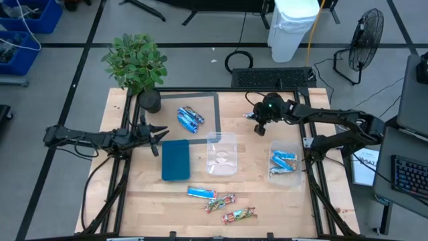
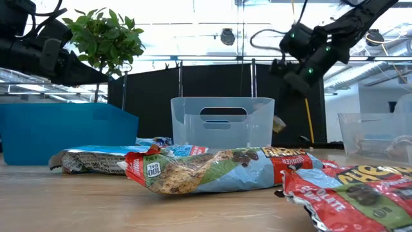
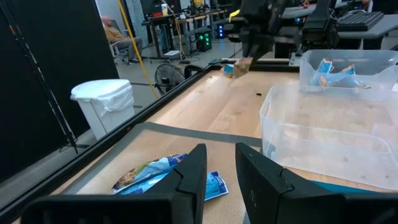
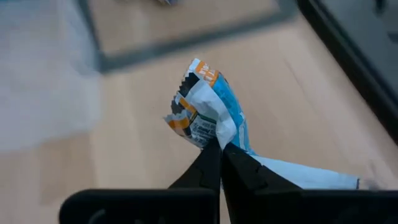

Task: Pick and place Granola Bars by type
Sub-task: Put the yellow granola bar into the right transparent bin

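**Right gripper holds a light blue bar above the table**

Nearest to the low camera lie two red and green granola bars (image 2: 212,171) on the wooden table (image 1: 267,194), at its front edge, with one light blue bar (image 1: 200,193) just beside them.

The right gripper (image 4: 219,149) is pinched shut on the wrapper of a light blue-and-white bar (image 4: 208,112), which is crumpled and hangs in the air over the far right part of the table, clear of the wood. In the high view this gripper (image 1: 259,127) is between the grey taped frame (image 1: 218,110) and the right tub (image 1: 286,175), which already contains several light blue bars (image 1: 282,161).

The darker blue bars (image 1: 190,118) lie inside the taped frame. The middle clear tub (image 1: 221,154) stands near the teal tray (image 1: 176,159).

The left gripper (image 3: 219,180) hovers at the left side beside the tray, its fingers narrowly apart and holding nothing. A potted plant (image 1: 137,63) stands at the far left corner.
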Available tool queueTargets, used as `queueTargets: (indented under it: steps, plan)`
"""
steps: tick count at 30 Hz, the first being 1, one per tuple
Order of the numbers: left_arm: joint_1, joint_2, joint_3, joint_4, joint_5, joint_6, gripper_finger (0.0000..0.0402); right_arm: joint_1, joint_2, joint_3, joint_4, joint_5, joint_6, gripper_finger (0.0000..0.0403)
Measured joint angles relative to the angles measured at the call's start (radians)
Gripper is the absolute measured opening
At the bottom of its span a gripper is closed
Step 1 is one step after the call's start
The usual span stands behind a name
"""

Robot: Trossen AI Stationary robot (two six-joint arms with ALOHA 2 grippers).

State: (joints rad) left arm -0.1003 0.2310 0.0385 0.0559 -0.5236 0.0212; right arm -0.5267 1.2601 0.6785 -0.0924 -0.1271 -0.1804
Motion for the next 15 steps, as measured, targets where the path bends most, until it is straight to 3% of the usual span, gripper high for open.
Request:
queueTargets:
  steps: [6,15]
  plan:
    - [0.0,0.0,0.0,0.0,0.0,0.0,0.0093,0.057,-0.008,-0.012,0.151,-0.117,-0.012,0.0001]
    - [0.0,0.0,0.0,0.0,0.0,0.0,0.0093,0.097,-0.008,-0.145,0.5,-0.255,0.042,0.0001]
